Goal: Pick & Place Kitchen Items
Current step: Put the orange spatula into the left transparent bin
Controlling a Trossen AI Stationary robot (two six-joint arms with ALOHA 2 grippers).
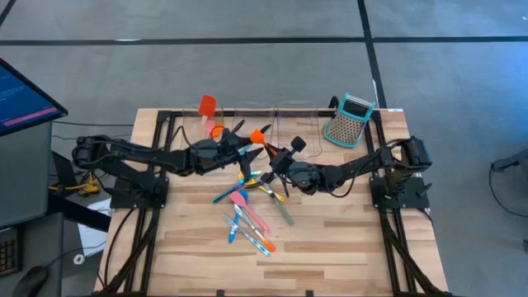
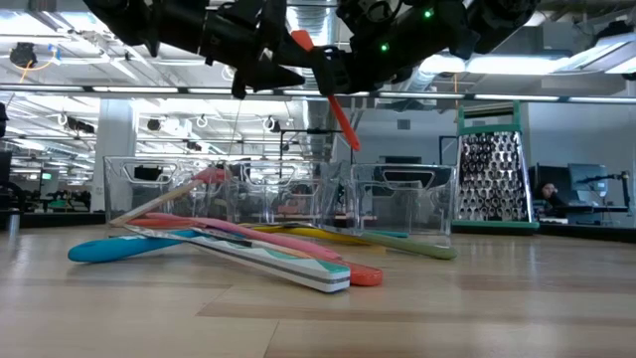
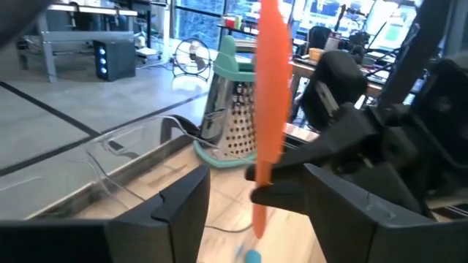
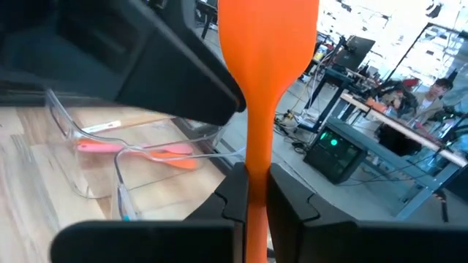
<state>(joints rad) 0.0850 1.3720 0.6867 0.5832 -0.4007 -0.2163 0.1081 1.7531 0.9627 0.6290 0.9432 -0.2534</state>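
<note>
Above scattered slim plastic utensils [image 1: 247, 216], right gripper [image 1: 276, 157] clamps orange plastic spatula [image 1: 260, 136]; left gripper [image 1: 239, 148] spread, empty; teal-and-grey box grater [image 1: 348, 120] behind.

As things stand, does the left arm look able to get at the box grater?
Probably not directly: the left gripper is open mid-table, and the right gripper, shut on the orange spatula, sits between it and the box grater.
</note>
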